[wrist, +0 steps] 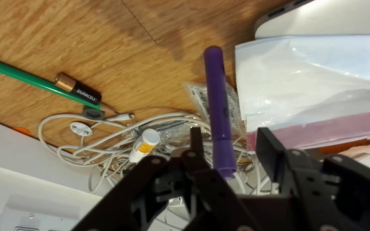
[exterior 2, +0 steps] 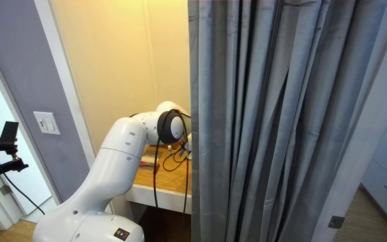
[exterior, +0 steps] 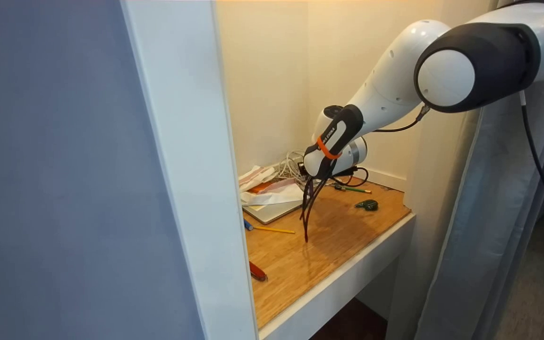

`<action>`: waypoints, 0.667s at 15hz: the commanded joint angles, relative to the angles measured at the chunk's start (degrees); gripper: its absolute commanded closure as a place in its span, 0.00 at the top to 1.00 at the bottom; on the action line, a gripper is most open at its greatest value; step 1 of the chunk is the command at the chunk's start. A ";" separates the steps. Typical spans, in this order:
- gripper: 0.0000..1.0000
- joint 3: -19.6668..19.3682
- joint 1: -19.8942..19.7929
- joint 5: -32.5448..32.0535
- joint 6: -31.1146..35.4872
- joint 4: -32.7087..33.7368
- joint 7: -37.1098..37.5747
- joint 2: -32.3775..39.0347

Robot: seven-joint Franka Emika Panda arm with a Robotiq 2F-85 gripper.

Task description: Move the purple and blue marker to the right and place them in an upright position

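The purple marker (wrist: 217, 93) shows large in the wrist view, with its lighter cap end toward the camera. I cannot tell for sure whether it stands or leans. My gripper (wrist: 230, 131) is open, with one finger on each side of the marker's cap end and a visible gap to the right finger. In an exterior view the fingers are hidden behind the wrist, and the purple marker does not show. A blue stick (exterior: 248, 225), probably the blue marker, lies on the desktop (exterior: 328, 236) at the door frame, partly cut off. It is out of the wrist view.
A laptop (exterior: 272, 213) under papers (wrist: 300, 77) lies beside the marker. White cables (wrist: 108, 154), a white bottle (wrist: 145, 145), a battery (wrist: 79, 89) and a green pencil (wrist: 27, 78) lie around. A yellow pencil (exterior: 274, 230) and red item (exterior: 258, 272) lie nearer the frame.
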 commanded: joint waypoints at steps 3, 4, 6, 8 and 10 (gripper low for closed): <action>0.69 0.11 -0.40 -0.59 -2.02 1.84 1.31 0.38; 0.62 0.18 -0.47 -0.58 -2.07 1.89 1.28 0.36; 0.54 0.14 -0.43 -0.61 -2.18 1.91 1.34 0.39; 0.52 0.24 -0.52 -0.69 -2.36 1.93 1.29 0.35; 0.51 0.20 -0.46 -0.75 -2.53 1.82 1.33 0.29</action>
